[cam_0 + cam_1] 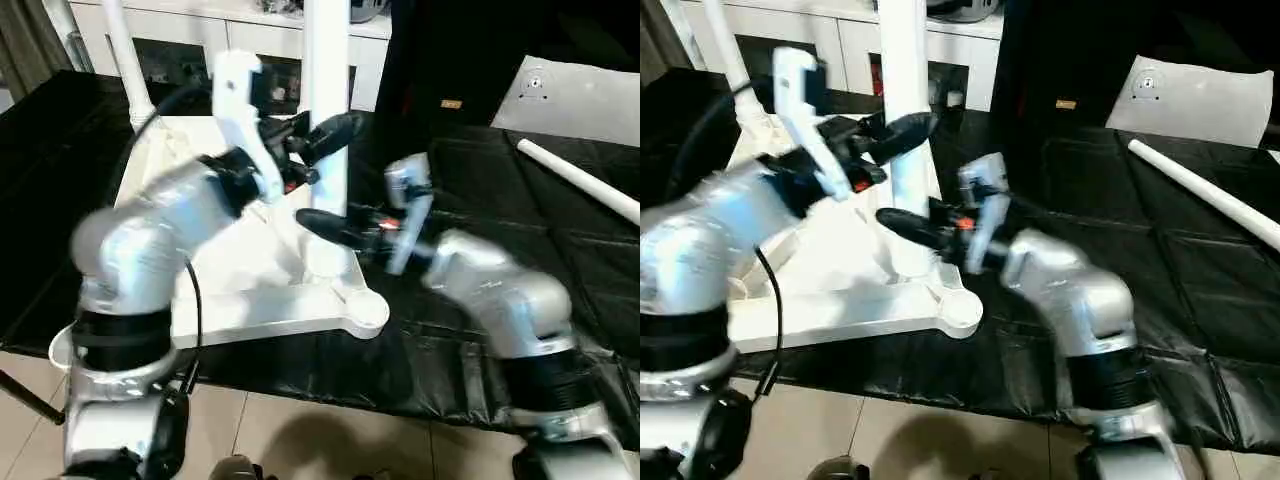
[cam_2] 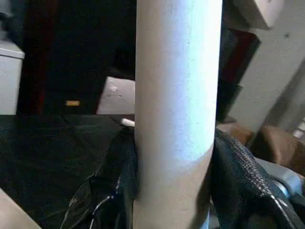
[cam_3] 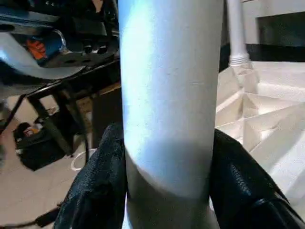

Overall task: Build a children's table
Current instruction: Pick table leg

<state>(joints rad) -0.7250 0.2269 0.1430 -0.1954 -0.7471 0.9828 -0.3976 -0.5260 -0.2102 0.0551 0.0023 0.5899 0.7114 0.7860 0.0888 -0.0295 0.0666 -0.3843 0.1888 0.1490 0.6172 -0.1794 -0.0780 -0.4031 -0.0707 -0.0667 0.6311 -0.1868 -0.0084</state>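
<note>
- Tabletop (image 1: 290,300) of the children's table lies upside down on the black-covered work surface (image 1: 520,190), ribbed underside up, its near corner socket (image 1: 362,312) empty and facing the robot.
- Upright leg (image 1: 327,120) stands in the tabletop near that right-hand edge, and both arms are on it; I judge this to be the step in hand, seating or twisting this leg into its socket.
- Second leg (image 1: 128,70) stands upright at the far left corner, so it looks already fitted (its foot is partly hidden by the left arm, so how firmly it sits cannot be told).
- Loose leg (image 1: 580,180) lies flat on the black cover well off to the right, near a small white panel (image 1: 575,100); it is yet to be fitted.
- Fourth leg: it stands at the far side behind the held one, so three legs are standing, counting the held one.
- Left gripper (image 2: 174,191) has its two black fingers (image 2: 121,186) spread around the upright leg, pinching it from either side, higher up the tube.
- Right gripper (image 3: 167,191) clasps the same leg lower down, fingers (image 3: 102,186) pressed to its opposite sides.
- Left to do, as I judge it: finish this leg, fit the remaining one, turn the table upright.
</note>
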